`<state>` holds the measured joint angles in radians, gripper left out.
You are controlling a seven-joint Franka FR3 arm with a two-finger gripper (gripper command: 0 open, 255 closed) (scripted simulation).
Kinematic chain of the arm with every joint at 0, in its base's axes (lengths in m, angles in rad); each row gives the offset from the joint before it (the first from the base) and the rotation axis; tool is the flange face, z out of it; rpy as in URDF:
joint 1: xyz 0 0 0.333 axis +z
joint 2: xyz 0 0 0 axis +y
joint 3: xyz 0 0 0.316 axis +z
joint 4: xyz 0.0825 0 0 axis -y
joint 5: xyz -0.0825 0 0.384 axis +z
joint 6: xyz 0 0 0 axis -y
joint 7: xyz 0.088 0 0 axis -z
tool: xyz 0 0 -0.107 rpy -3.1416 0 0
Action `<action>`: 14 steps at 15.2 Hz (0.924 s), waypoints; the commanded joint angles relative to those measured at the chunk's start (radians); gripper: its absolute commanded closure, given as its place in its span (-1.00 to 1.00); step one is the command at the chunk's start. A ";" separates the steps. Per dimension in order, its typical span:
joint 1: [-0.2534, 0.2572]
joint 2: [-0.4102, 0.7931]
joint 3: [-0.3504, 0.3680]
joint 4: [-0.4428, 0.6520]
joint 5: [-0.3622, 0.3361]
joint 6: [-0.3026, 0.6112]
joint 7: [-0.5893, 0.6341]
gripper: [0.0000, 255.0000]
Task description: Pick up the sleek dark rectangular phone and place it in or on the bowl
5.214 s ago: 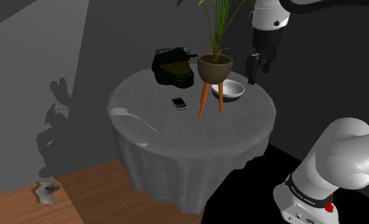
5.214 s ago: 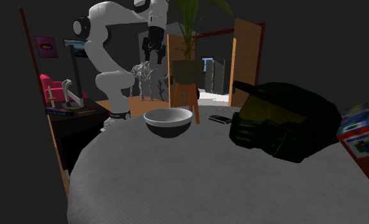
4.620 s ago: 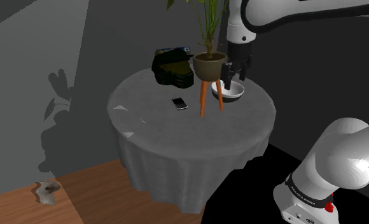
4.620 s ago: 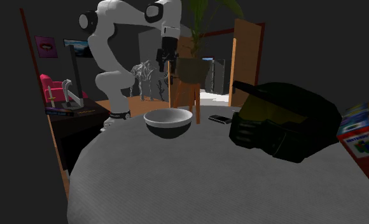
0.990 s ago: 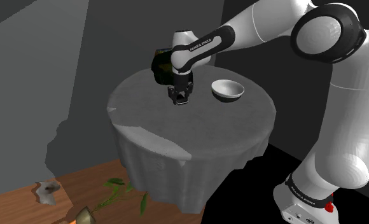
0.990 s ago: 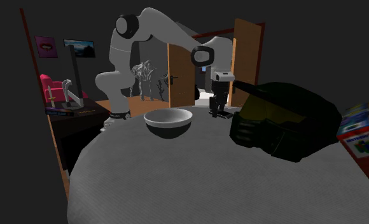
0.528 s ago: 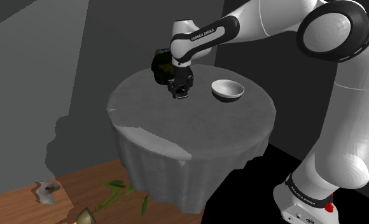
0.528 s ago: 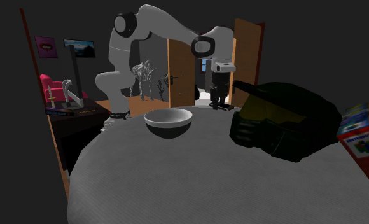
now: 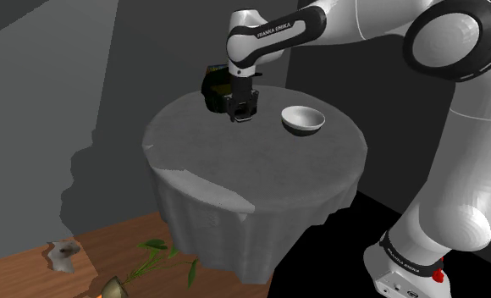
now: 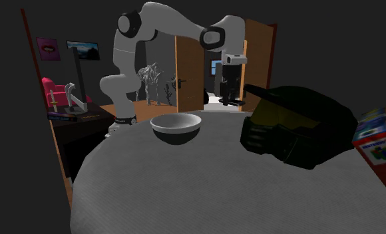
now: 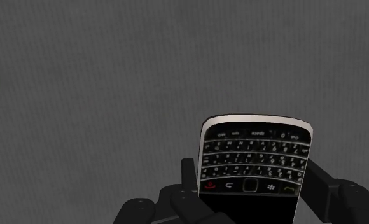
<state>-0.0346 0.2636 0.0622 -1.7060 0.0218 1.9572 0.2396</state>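
Observation:
The phone (image 11: 256, 159) is black with a keypad and a pale rim. My gripper (image 11: 253, 181) is shut on it, one finger (image 11: 189, 175) on each long side. In the shoulder view the gripper (image 9: 242, 115) hangs a little above the round grey-clothed table (image 9: 252, 173), with the phone (image 9: 243, 119) at its tips. The white bowl (image 9: 303, 119) stands on the table toward that view's right of the gripper. In the second exterior view the bowl (image 10: 176, 126) is nearer the camera, and the gripper (image 10: 232, 100) with the phone (image 10: 233, 104) is behind it to the right.
A dark green helmet (image 10: 298, 126) sits on the table close beside the gripper, also the helmet (image 9: 212, 88) behind it in the shoulder view. A red game box (image 10: 378, 143) lies at the table's edge. A toppled plant (image 9: 155, 254) and its pot (image 9: 110, 289) lie on the wooden floor.
Over the last second the gripper has risen from the tablecloth with the phone clasped in it. The plant that stood on the table seconds ago now lies on the floor.

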 commanded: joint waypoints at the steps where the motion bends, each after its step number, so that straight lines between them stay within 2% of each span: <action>1: -0.001 -0.003 0.000 0.024 0.000 -0.027 0.000 1.00; 9: -0.001 -0.018 0.000 0.104 0.000 -0.122 0.002 1.00; 14: -0.061 -0.124 -0.038 -0.036 0.011 -0.091 -0.099 1.00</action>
<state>-0.0830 0.1517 0.0333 -1.7302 0.0315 1.8669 0.1638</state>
